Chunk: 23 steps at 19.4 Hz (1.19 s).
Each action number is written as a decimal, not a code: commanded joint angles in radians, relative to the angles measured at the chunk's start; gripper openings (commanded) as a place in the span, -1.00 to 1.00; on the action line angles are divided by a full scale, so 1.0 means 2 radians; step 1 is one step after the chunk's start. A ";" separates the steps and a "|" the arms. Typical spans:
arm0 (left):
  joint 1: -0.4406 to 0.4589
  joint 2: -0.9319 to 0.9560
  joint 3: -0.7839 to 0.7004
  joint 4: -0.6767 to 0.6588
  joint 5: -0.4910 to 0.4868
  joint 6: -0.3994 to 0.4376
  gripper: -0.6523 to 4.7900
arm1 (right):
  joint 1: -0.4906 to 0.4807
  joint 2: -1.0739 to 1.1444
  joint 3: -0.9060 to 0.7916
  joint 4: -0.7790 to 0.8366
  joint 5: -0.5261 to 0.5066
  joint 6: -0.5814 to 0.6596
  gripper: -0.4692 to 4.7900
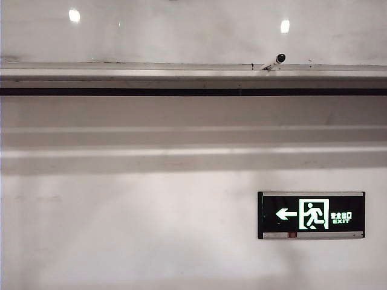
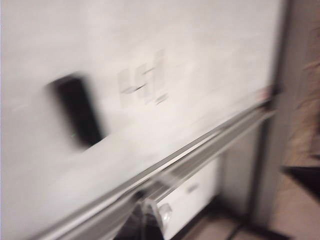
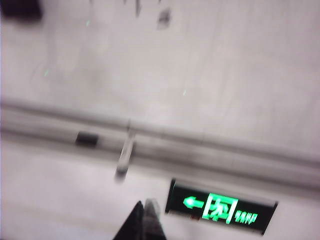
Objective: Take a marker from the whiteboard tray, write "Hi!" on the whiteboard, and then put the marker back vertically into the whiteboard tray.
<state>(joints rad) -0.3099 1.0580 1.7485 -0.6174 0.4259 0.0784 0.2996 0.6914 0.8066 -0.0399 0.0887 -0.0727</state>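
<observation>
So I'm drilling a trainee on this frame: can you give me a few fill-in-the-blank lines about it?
1. The marker rests in the ____, black cap uppermost.
2. The right gripper, clear of the marker, is ____.
3. Writing shows on the ____ in the left wrist view.
4. The arrow on the exit sign points ____ in the exterior view.

Missing: tray; shut; whiteboard; left

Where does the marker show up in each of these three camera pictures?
Exterior view: the marker leans on the whiteboard tray, right of centre, black end up.
Left wrist view: not identifiable; too blurred.
Right wrist view: a pale blurred stick across the tray, ahead of the right end effector, which is shut and empty.
Shared landmark: the tray, in all three.
</observation>
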 commanded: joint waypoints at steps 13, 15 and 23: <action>0.000 -0.434 -0.513 0.086 -0.165 -0.009 -0.78 | 0.001 -0.153 -0.256 0.049 0.057 0.022 -0.50; 0.000 -0.467 -0.562 0.096 -0.181 -0.017 -0.78 | 0.001 -0.153 -0.256 0.040 0.044 0.027 -0.50; 0.000 -0.510 -0.697 0.210 -0.200 -0.058 -0.78 | 0.001 -0.153 -0.256 0.036 0.046 0.027 -0.50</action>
<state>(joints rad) -0.3096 0.0387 0.3637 -0.2459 0.0578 -0.0261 0.3000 0.3870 0.2920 0.0238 0.1825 -0.0231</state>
